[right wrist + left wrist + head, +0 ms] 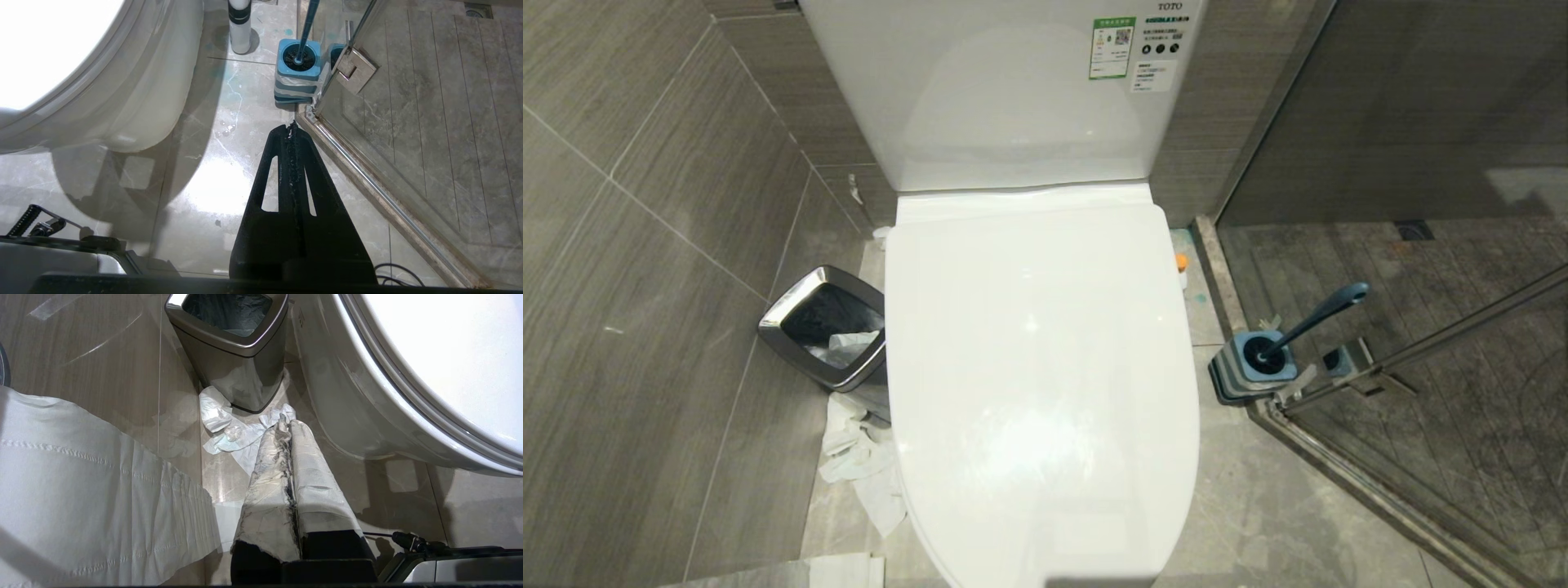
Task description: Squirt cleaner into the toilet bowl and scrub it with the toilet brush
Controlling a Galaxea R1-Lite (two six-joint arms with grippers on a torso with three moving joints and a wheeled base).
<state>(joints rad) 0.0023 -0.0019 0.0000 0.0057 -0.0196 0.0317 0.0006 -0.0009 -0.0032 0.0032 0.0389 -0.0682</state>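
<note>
The white toilet [1037,367] stands against the grey tiled wall with its glossy lid [1045,327] down, so the bowl is covered. On the floor to the robot's right of it, by the corner of the glass shower door [1421,343], the toilet brush with the dark blue handle [1319,314] stands tilted in its square blue and grey holder [1245,371]. A white cleaner bottle with a dark band [239,24] stands upright on the floor close beside the toilet base, near the brush holder; only its orange cap [1181,261] shows from the head camera.

Neither arm appears in the head view. The left gripper [288,426], its fingers wrapped in pale covering, hangs above the floor with fingers pressed together and holding nothing, over crumpled white paper [229,433] beside a square metal waste bin [233,347]. The right gripper [291,126], black, is likewise closed and empty, above the marble floor just short of the brush holder.
</note>
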